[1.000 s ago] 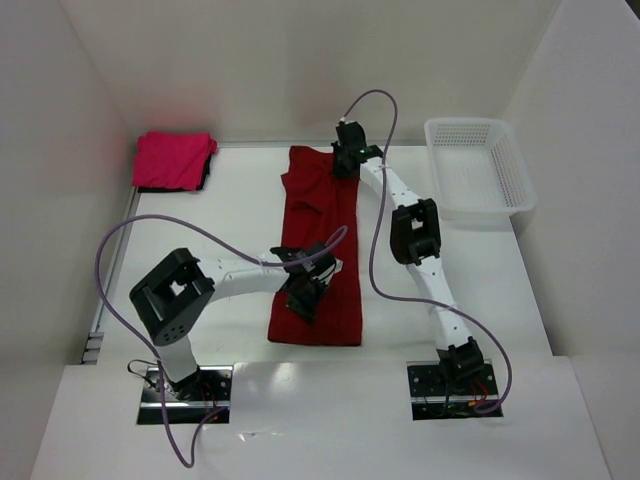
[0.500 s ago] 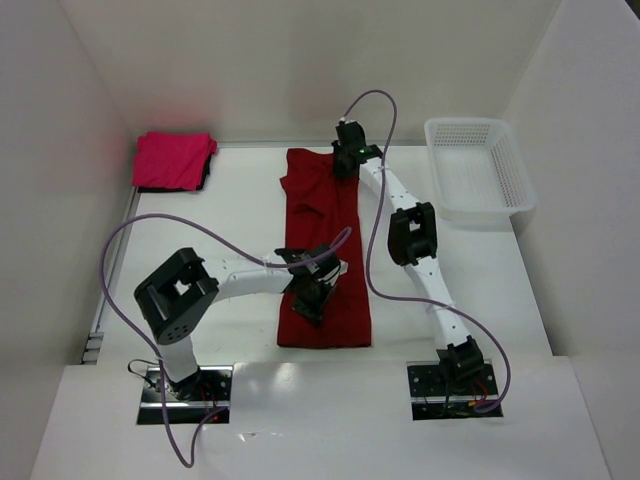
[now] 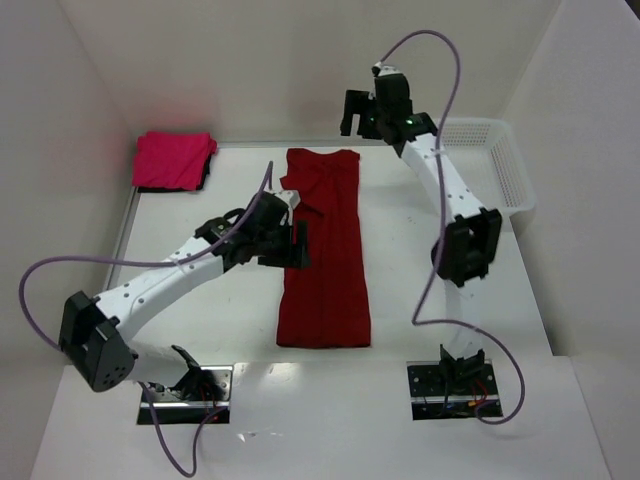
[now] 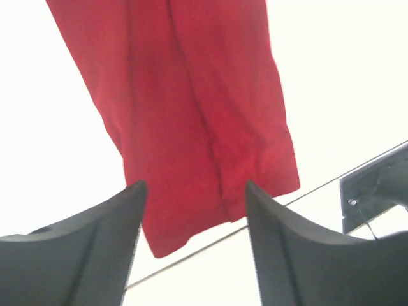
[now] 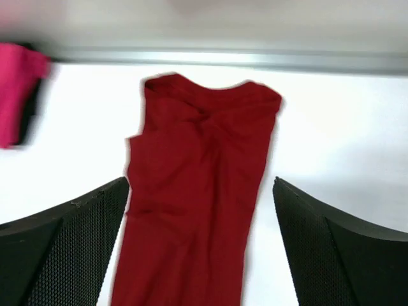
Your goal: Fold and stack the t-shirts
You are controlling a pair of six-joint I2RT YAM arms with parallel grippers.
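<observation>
The dark red t-shirt (image 3: 325,250) lies flat on the white table as a long narrow strip, running from the back down to the near edge. A folded magenta-pink t-shirt (image 3: 175,158) sits at the back left corner. My left gripper (image 3: 293,245) hovers at the strip's left edge, open and empty. In the left wrist view the red t-shirt (image 4: 191,121) lies below the left gripper (image 4: 194,191). My right gripper (image 3: 358,120) is raised above the collar end near the back wall, open and empty. The right wrist view looks down on the red t-shirt (image 5: 197,191) between the right gripper's (image 5: 201,185) spread fingers, with the pink t-shirt (image 5: 16,95) at the left edge.
A white mesh basket (image 3: 505,185) stands at the back right, partly behind the right arm. White walls close off the table at the back and both sides. A purple cable loops from each arm. A metal base plate (image 4: 376,191) shows past the table's near edge.
Both grippers have opened and let go of the red t-shirt. The left arm swung up and left off the cloth. The right arm rose toward the back wall.
</observation>
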